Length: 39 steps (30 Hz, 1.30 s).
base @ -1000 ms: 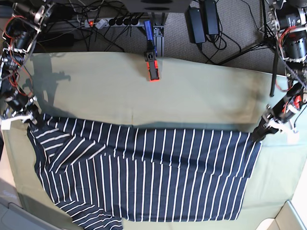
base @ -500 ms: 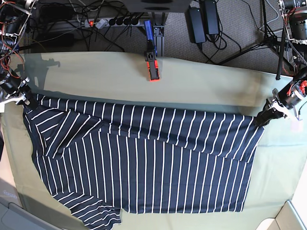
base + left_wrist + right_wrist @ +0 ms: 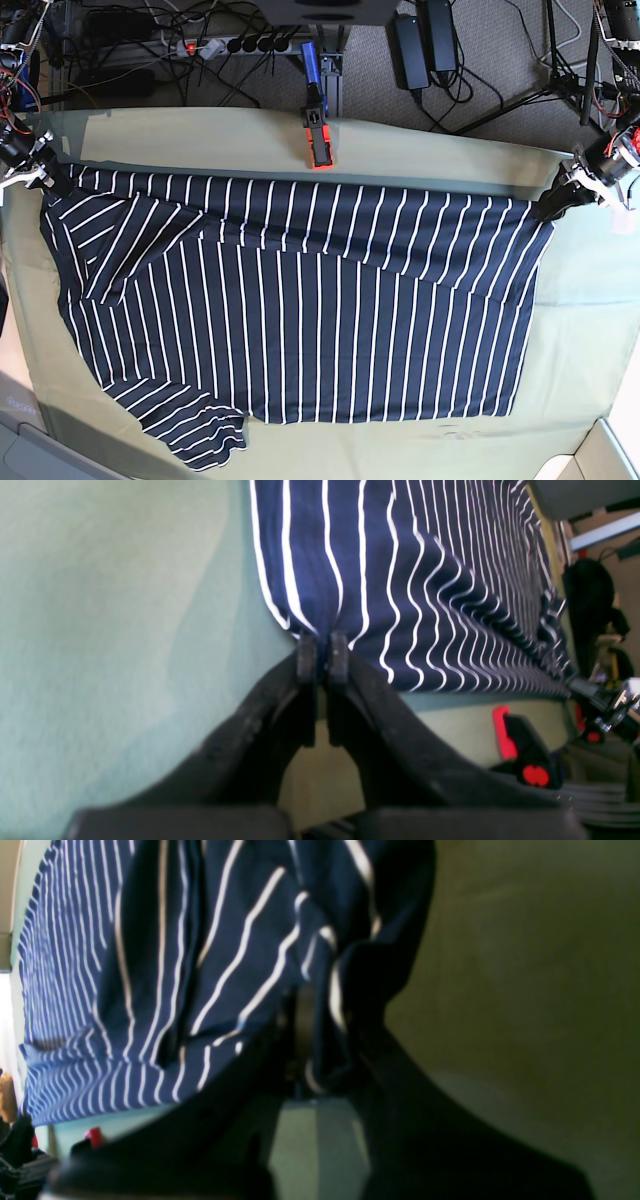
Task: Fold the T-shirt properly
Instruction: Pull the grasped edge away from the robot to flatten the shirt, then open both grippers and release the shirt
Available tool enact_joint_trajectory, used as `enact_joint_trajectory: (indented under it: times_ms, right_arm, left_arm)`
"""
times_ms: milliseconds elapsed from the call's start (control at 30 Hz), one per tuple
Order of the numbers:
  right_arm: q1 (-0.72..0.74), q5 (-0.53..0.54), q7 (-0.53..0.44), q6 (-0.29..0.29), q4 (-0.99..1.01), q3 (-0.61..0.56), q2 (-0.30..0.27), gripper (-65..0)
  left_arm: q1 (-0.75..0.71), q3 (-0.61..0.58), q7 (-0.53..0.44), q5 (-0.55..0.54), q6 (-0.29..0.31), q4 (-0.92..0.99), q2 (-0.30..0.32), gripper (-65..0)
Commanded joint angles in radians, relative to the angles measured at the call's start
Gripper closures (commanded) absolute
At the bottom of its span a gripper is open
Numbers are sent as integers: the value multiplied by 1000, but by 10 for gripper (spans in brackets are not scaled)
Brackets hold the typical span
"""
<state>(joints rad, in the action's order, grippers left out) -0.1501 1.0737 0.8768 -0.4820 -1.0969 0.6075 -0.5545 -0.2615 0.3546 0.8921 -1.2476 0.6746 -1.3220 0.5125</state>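
Note:
The navy T-shirt (image 3: 300,300) with thin white stripes lies spread across the pale green table cloth (image 3: 420,160). Its far edge is stretched between both grippers. At the right of the base view, my left gripper (image 3: 548,208) is shut on the shirt's far right corner; the left wrist view shows its fingertips (image 3: 306,655) pinching the hem of the T-shirt (image 3: 400,580). My right gripper (image 3: 52,180) is shut on the far left corner. In the right wrist view, bunched T-shirt (image 3: 210,950) cloth wraps over the right gripper (image 3: 305,1040). A sleeve lies at the front left.
A red and black clamp (image 3: 318,140) sits at the table's far edge, also visible as the clamp (image 3: 520,745) in the left wrist view. Cables, a power strip (image 3: 240,45) and stand legs lie on the floor behind. A pale box corner (image 3: 610,455) is at the front right.
Both grippers have moved toward the far edge of the table, dragging the shirt's top edge with them. The shirt has slid away from the front edge and lies flatter and more stretched.

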Motion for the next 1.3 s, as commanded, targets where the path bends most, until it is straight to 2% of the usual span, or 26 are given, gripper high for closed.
enact_joint_trajectory:
  times_ms: [0,300,533,933,1000,1033,1133,1167,1200,1267]
  right_arm:
    - [-3,-7,-12,-91,-15,13,-33,0]
    - [-93,8,-9,-91,-63,24,-32,0]
    - [-178,8,-9,-91,-131,93,-32,0]
    - [-185,-4,-42,-91,-141,107,-32,0]
    - [-185,-37,-77,-90,-141,107,-32,0]
    - [-185,-48,-94,-91,-141,107,-32,-57]
    - [-185,-68,-121,-91,-141,107,-33,-331]
    - [-179,-70,-122,-90,-141,107,-33,-391]
    - [-174,-72,-121,-91,-142,110,-33,-419]
    - [-159,-72,-121,-91,-142,116,-33,-422]
  left_arm:
    - [-3,15,-24,-18,23,-21,31,0]
    - [-24,15,-19,-35,23,-24,34,0]
    - [-47,15,1,-64,23,-25,34,0]
    - [-55,15,3,-73,23,-25,34,0]
    - [-55,15,3,-72,23,-25,34,-76]
    - [-55,15,3,-72,23,-25,34,-129]
    - [-55,25,4,-71,23,-25,34,-283]
    - [-55,35,10,-72,23,-25,34,-312]
    - [-54,49,11,-72,23,-27,34,-320]
    - [-55,86,17,-76,23,-27,34,-320]
